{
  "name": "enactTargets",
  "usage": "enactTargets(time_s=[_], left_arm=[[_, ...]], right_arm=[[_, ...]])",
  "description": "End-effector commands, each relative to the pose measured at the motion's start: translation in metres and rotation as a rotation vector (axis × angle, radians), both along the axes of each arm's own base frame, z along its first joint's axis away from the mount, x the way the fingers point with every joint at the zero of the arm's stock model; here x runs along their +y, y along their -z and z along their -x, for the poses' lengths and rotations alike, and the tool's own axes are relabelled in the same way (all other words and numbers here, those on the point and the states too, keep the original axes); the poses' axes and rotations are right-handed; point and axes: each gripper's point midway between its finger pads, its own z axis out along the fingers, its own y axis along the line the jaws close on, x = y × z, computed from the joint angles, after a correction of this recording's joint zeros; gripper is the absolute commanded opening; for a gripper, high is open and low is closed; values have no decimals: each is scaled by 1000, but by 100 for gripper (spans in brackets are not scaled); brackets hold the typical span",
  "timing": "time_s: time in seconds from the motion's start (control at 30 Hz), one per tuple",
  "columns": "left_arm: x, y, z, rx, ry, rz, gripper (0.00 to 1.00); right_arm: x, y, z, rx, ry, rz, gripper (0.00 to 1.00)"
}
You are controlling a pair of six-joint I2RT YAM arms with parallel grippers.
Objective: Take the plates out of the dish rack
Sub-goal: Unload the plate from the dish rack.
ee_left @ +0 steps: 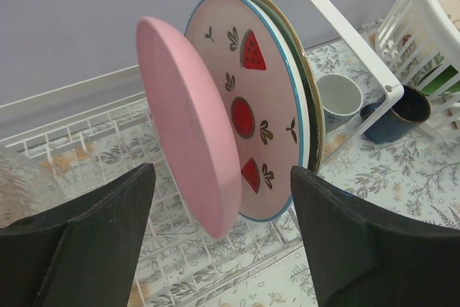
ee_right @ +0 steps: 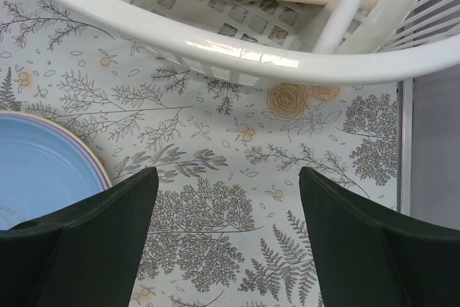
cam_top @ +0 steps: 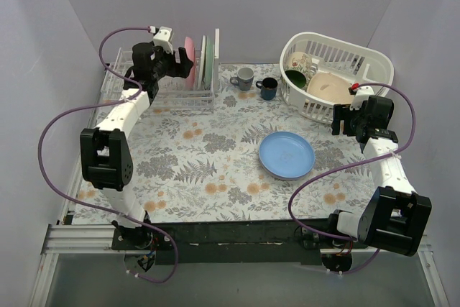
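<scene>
The white wire dish rack [cam_top: 164, 90] stands at the back left. In it stand a plain pink plate [cam_top: 189, 62] and, behind it, a pale green one [cam_top: 205, 59] with others. In the left wrist view the pink plate [ee_left: 190, 116] leans in front of a pink watermelon-patterned plate [ee_left: 262, 98]. My left gripper [ee_left: 223, 210] is open, its fingers on either side of the pink plate's edge, not touching it. A blue plate [cam_top: 286, 154] lies flat on the table, with a purplish rim. My right gripper [ee_right: 226, 199] is open and empty above the table, right of the blue plate [ee_right: 43, 170].
A white oval slotted basket [cam_top: 374, 59] with dishes stands at the back right, its rim [ee_right: 215, 41] just beyond my right gripper. A grey mug [cam_top: 244, 77] and a dark blue mug [cam_top: 267, 88] stand between rack and basket. The rack's tall end panel [ee_left: 338, 30] is right of the plates.
</scene>
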Motion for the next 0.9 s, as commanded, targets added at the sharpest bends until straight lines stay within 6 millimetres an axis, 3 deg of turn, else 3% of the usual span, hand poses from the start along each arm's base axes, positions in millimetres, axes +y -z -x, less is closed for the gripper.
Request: enactTargets(time_s=[0.0,0.1,0.13,0.23,0.53,0.67,0.7,0.8,0.87], left_arm=[[-10,-22,-5,-36,68,41,68],[-14,-14,-13,-15,93,48,58],[-14,-12,-15,-10,97,49,49],[-17,-4,-19,7,110,54,35],[-17,13,-25,38,121,38,33],[-18,14,-27,42,130,40,23],[-18,14,-27,43,130,40,13],[-18,15,-30,51,124,39,0],[-17,13,-30,48,122,40,0]], right_arm=[[1,-7,-1,-27,-8,-7,87],[1,-6,-1,-25,-8,-4,87],[1,-7,-1,-28,-8,-3,87],[1,-8,0,-30,-7,-2,87],[2,-8,0,-30,-13,-3,87],[2,-9,0,-33,-12,-3,87],[2,-9,0,-35,-12,-2,87],[2,-9,0,-36,-13,-3,87],[2,-8,1,-33,-13,-3,87]])
